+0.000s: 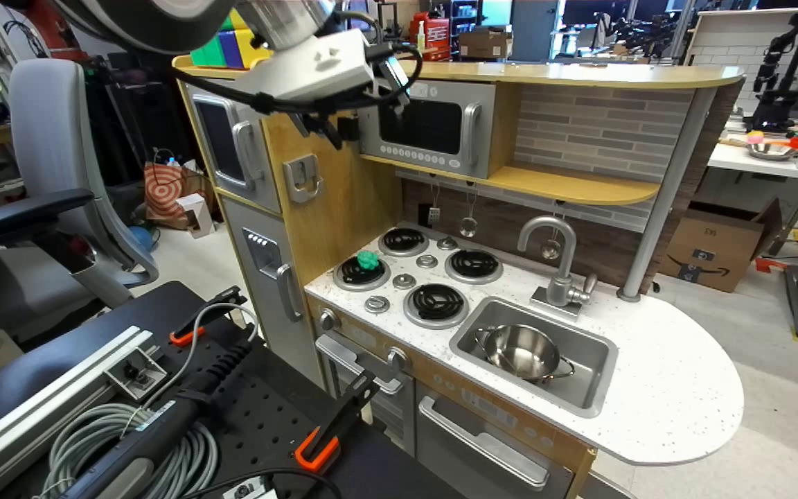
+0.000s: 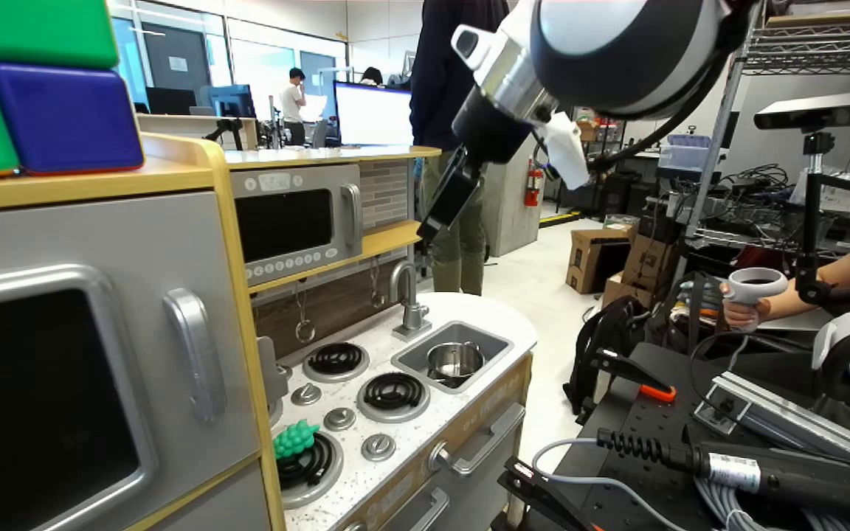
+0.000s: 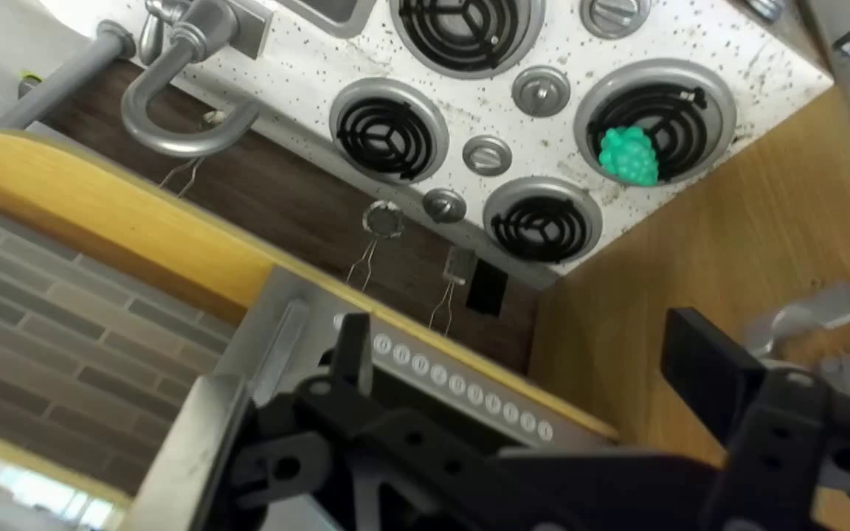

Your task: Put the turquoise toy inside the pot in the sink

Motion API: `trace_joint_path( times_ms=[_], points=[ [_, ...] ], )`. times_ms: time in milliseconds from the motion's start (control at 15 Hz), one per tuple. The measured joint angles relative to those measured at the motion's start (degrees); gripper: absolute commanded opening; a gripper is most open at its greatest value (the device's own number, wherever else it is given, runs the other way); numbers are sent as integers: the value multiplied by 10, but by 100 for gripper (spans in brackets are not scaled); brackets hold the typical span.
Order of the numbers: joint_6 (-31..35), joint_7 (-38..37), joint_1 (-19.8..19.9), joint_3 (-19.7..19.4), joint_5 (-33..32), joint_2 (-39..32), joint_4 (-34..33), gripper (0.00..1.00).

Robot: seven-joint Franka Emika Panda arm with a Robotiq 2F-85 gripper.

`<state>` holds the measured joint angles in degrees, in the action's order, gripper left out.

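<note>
The turquoise toy (image 1: 368, 260) is a small bumpy piece resting on a front burner beside the tall cabinet. It also shows in an exterior view (image 2: 295, 439) and in the wrist view (image 3: 629, 155). The silver pot (image 1: 522, 351) sits inside the grey sink (image 1: 610, 353); both also show in an exterior view, the pot (image 2: 454, 361) within the sink rim (image 2: 499, 344). The wrist view shows only a corner of the sink (image 3: 340, 16), and the pot is out of view there. My gripper (image 3: 524, 350) is open and empty, high above the stove near the microwave (image 1: 427, 121), apart from the toy.
The tall cabinet's wooden side panel (image 1: 343, 159) rises beside the toy's burner. A yellow shelf (image 1: 579, 184) and the microwave overhang the back of the counter. The faucet (image 1: 558, 253) arches behind the sink. Several burners and knobs lie between toy and sink.
</note>
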<state>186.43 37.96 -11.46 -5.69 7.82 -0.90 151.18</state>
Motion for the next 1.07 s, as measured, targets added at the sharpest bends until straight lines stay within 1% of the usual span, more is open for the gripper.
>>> trace_joint_path(
  times_ms=[67, 133, 200, 333, 400, 467, 533, 667, 800, 867, 1067],
  points=[
    [-4, -7, 13, 0, -33, -33, -17, 100],
    [-10, -10, 14, -11, -52, -66, -39, 100],
    [-25, -8, 2, -32, -60, -94, -64, 100],
    [-82, -9, -41, -77, -85, -140, -124, 100],
    [-114, -9, -55, -84, -92, -155, -153, 100],
    [-154, -16, -54, -71, -117, -165, -180, 100],
    [-191, -22, -43, -43, -138, -169, -202, 100],
    [-253, -10, -8, 29, -150, -170, -231, 100],
    [-301, 24, 20, 86, -150, -171, -252, 100],
    [-305, 23, 25, 98, -150, -171, -255, 100],
    [-305, 19, 29, 99, -151, -171, -253, 100]
  ],
)
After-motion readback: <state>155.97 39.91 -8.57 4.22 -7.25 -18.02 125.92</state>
